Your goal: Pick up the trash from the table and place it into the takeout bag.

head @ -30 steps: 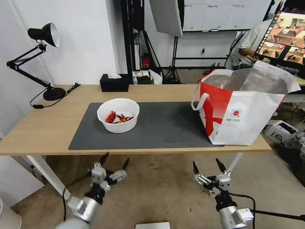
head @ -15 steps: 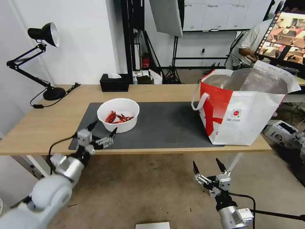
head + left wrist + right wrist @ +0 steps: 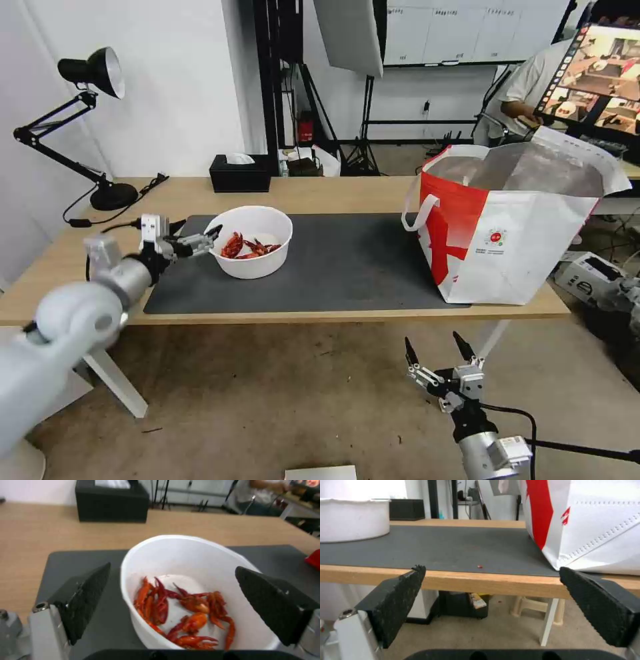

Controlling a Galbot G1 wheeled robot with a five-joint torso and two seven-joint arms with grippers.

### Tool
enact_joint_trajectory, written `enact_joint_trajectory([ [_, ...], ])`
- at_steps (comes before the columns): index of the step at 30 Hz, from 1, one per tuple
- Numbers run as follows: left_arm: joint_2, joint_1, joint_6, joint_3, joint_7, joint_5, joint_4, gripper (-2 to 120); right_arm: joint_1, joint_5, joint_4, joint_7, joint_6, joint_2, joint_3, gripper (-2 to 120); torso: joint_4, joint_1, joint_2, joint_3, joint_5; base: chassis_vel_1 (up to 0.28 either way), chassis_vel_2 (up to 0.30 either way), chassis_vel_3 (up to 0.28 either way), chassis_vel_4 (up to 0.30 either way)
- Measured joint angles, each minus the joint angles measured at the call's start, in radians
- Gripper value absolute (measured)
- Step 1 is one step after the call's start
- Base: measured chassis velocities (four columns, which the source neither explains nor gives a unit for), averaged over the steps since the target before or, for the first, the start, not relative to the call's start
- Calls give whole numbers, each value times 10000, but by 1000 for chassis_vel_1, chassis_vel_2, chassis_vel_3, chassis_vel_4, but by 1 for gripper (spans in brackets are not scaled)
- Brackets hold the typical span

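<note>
My left claw is wide open, right by the white bowl on the table. I should slide one finger over the rim, then squeeze. My right claw waits open below the table edge, near the takeout bag.

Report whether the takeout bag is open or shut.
Open. The takeout bag stands upright on the table, its top spread wide and silver foil lining exposed.
</note>
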Motion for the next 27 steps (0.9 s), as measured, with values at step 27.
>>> enact_joint_trajectory([
  [27, -1411, -4276, 3210, 3325, -2226, -1474, 3037, 100, 0, 0, 1, -3, 1, 0, 0, 100, 1, -1, 1, -1, -3, 0, 0, 0, 0],
])
